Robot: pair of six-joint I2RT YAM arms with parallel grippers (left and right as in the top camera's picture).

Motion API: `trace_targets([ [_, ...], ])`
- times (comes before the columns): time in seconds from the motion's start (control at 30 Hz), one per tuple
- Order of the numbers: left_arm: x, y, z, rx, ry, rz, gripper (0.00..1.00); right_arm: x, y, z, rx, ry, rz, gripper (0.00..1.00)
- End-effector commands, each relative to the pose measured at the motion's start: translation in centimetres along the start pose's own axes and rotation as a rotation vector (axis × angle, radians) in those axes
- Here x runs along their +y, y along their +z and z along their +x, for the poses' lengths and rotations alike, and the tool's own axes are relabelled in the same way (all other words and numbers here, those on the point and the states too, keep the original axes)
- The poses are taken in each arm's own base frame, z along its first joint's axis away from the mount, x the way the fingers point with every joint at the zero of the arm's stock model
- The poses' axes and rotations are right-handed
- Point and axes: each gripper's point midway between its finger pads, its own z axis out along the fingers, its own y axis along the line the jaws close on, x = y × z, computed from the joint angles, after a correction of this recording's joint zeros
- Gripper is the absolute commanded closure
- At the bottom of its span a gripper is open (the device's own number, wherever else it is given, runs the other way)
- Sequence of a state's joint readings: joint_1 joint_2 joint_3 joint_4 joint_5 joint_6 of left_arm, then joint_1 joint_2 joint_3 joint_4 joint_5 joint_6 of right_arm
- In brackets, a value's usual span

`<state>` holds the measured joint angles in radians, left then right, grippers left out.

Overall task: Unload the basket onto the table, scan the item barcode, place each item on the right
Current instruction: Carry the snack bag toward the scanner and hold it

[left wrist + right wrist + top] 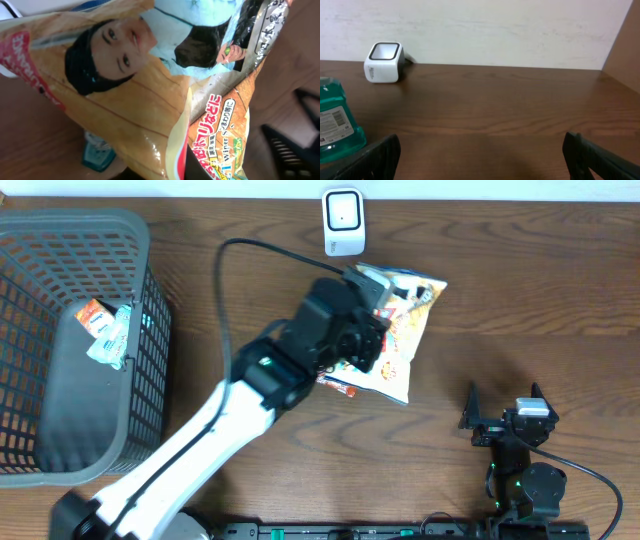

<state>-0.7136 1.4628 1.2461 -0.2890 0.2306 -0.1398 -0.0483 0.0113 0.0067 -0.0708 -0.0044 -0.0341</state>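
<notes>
Left gripper, jaws pinched shut on a cleaning-wipes bag, holds it just near of the white scanner at the table's far edge; right gripper sits wide open, empty, near right. A clean read likely needs the bag's barcode, unseen here, turned squarely toward the scanner.

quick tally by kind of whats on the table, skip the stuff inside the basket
basket: 1
barcode scanner: 1
cleaning-wipes bag: 1
teal bottle: 1
total: 4
A red-and-white scrap by the bag's lower edge is too hidden to class, so it is not counted.
</notes>
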Motion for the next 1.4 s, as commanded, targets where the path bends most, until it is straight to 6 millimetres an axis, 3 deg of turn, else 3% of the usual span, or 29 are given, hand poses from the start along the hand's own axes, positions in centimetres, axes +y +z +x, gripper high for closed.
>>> trace_targets([
  [0.0, 0.1, 2.8, 1.5, 0.057, 0.04, -0.017, 0.93, 0.2, 0.0, 0.0, 0.0, -0.009, -0.009, 0.01],
  [0.23, -1.1, 7.3, 5.9, 0.18, 0.06, 0.005, 0.93, 0.2, 0.0, 0.0, 0.0, -0.009, -0.009, 0.01],
  [0.57, -3.5, 9.5, 9.5, 0.266, 0.099, 0.043, 0.93, 0.2, 0.0, 0.0, 0.0, -0.009, -0.009, 0.01],
  [1.07, -1.6, 13.9, 14.7, 0.379, 0.096, 0.003, 0.92, 0.2, 0.0, 0.0, 0.0, -0.009, -0.009, 0.01],
  [1.2, -1.5, 14.0, 15.0, 0.387, 0.094, 0.001, 0.51, 0.2, 0.0, 0.0, 0.0, -0.009, -0.009, 0.01],
  [1.27, -1.4, 14.0, 15.0, 0.388, 0.09, 0.0, 0.23, 0.2, 0.0, 0.0, 0.0, -0.009, -0.009, 0.01],
  [1.37, -1.4, 13.8, 15.0, 0.393, 0.082, -0.003, 0.07, 0.2, 0.0, 0.0, 0.0, -0.009, -0.009, 0.01],
])
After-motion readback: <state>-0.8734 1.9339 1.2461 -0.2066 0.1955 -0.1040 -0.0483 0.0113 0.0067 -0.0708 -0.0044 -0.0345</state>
